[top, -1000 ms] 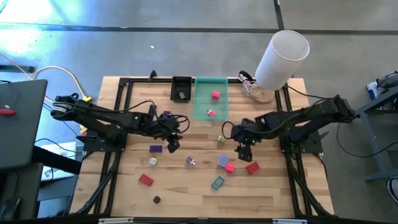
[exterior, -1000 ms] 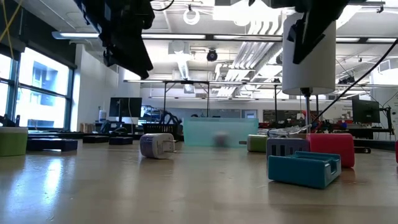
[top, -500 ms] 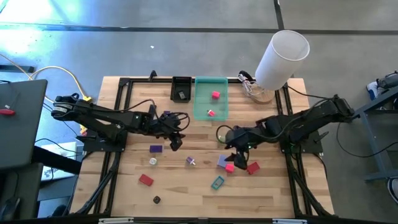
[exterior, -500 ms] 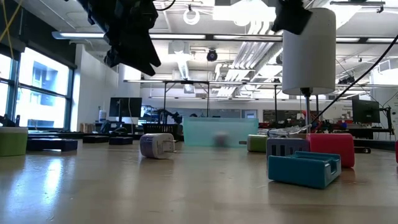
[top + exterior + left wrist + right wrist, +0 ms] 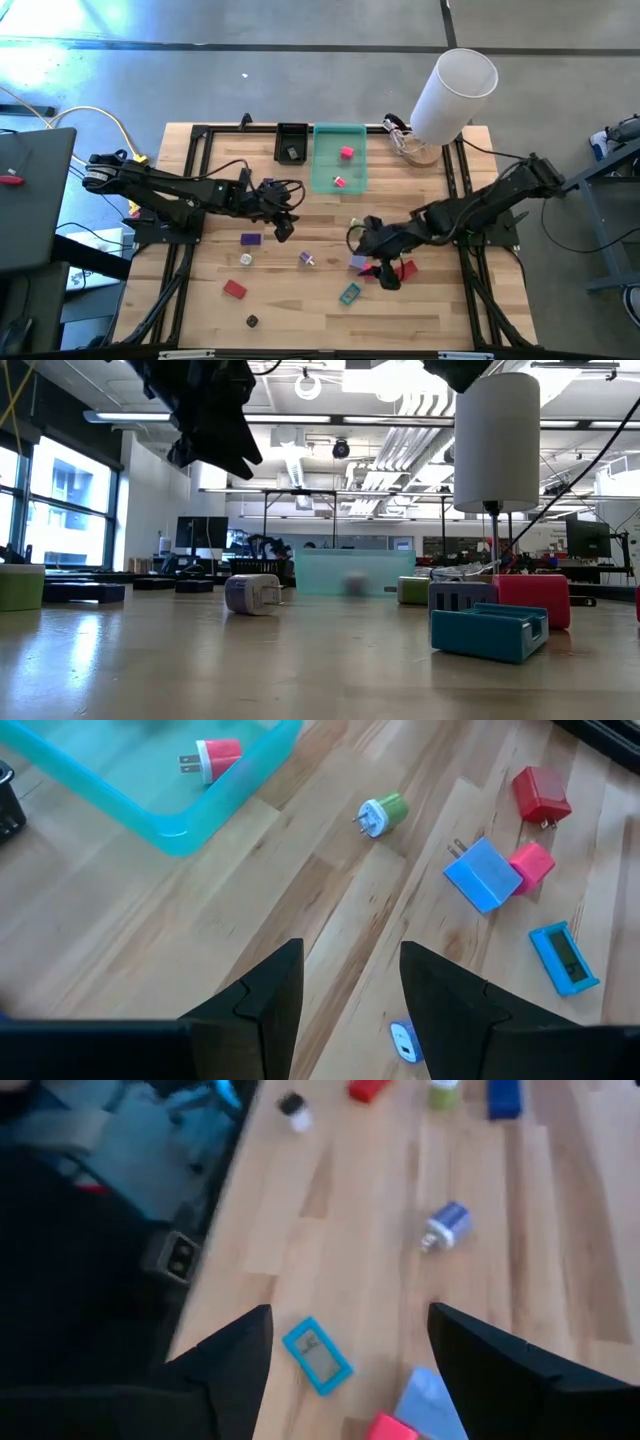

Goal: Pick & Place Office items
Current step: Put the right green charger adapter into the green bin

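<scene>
My left gripper (image 5: pixel 284 228) (image 5: pixel 350 990) hangs open above the table's middle left, nothing between its fingers; it shows dark at the upper left of the low view (image 5: pixel 215 430). My right gripper (image 5: pixel 380 272) (image 5: pixel 350 1370) hovers open over a cluster of office items: a lavender block (image 5: pixel 357 262) (image 5: pixel 430 1400), a pink piece (image 5: pixel 390 1428), a red block (image 5: pixel 406 268) and a teal clip (image 5: pixel 350 293) (image 5: pixel 317 1355). A purple block (image 5: pixel 250 239), a purple-white plug (image 5: pixel 307 258), a red block (image 5: pixel 235 289) and a black piece (image 5: pixel 252 321) lie flat on the wood.
The translucent green tray (image 5: pixel 322 170) at the far middle holds two pink pieces (image 5: pixel 346 152). A small black tray (image 5: pixel 291 143) stands to its left. A big white cylinder (image 5: pixel 455 95) stands at the far right corner. A black frame borders the table.
My right gripper has swung toward the table's near edge and left, turning as it went, and now stands over the lavender, pink and red pieces. It has stayed open. The items have not moved.
</scene>
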`<action>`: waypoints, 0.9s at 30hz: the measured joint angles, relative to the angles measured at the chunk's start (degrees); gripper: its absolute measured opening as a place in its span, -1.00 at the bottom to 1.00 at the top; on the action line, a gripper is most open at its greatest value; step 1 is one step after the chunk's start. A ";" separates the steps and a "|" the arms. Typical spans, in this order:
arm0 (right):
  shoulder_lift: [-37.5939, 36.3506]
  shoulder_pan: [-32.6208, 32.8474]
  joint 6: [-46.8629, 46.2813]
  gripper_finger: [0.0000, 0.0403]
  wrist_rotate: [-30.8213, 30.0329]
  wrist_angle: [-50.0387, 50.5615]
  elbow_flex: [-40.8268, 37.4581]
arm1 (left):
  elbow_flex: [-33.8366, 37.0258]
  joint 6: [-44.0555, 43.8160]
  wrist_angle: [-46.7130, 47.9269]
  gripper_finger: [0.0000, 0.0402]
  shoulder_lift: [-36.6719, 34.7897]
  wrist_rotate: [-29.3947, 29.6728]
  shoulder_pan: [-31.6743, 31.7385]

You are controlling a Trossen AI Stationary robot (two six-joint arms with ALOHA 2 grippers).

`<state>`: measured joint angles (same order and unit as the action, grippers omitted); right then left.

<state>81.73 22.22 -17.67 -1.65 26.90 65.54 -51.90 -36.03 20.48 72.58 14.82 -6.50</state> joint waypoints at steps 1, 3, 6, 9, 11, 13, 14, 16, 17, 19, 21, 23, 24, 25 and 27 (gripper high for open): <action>0.72 0.09 -0.07 0.26 -1.94 0.22 0.02 | 0.00 0.00 -0.10 -0.20 0.00 0.01 0.00; 2.46 0.30 -0.54 0.26 -6.96 2.38 0.02 | 0.00 0.02 -0.26 -0.20 0.00 0.01 0.00; 5.54 -0.80 -3.36 0.26 -15.63 5.83 -0.02 | 0.00 0.02 -0.32 -0.20 -0.01 0.01 0.00; 8.96 -2.82 -4.85 0.26 -22.12 11.59 -0.02 | 0.00 0.02 -0.27 -0.20 -0.02 0.01 0.00; 11.91 -4.35 -4.94 0.26 -25.45 14.65 -0.02 | 0.00 0.04 -0.23 -0.20 -0.02 0.01 0.00; 14.76 -5.75 -4.79 0.26 -26.85 15.94 -0.13 | 0.00 0.04 -0.20 -0.20 -0.02 0.01 0.00; 16.05 -6.47 -4.43 0.26 -26.91 15.56 -0.11 | 0.00 0.06 -0.21 -0.20 -0.02 0.01 0.00; 18.19 -7.57 -3.89 0.26 -26.62 14.27 -0.09 | 0.00 0.12 -0.18 -0.20 -0.02 0.01 -0.01; 19.28 -7.90 -4.13 0.26 -26.45 13.54 -0.09 | 0.00 0.13 -0.18 -0.20 -0.02 0.00 0.00; 21.10 -8.40 -6.16 0.26 -26.42 12.41 -0.09 | 0.00 0.13 -0.16 -0.20 -0.02 -0.01 -0.02; 22.08 -8.89 -8.20 0.26 -26.26 12.26 -0.09 | 0.00 0.13 -0.16 -0.20 -0.02 0.01 -0.16; 22.60 -9.43 -9.69 0.26 -25.79 12.26 -0.07 | 0.00 0.13 -0.16 -0.20 -0.02 -0.01 -0.40; 22.77 -9.67 -10.00 0.26 -25.02 12.34 -0.07 | 0.00 0.13 -0.18 -0.20 -0.02 -0.01 -0.50; 22.82 -9.96 -10.39 0.26 -24.24 12.35 -0.07 | 0.00 0.13 -0.16 -0.20 -0.03 -0.01 -0.66; 22.79 -10.60 -11.06 0.26 -23.15 12.15 -0.07 | 0.00 0.11 -0.18 -0.20 -0.04 -0.01 -1.01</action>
<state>104.52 11.61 -28.74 -24.79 39.05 65.47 -51.90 -35.92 20.29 72.53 14.81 -7.51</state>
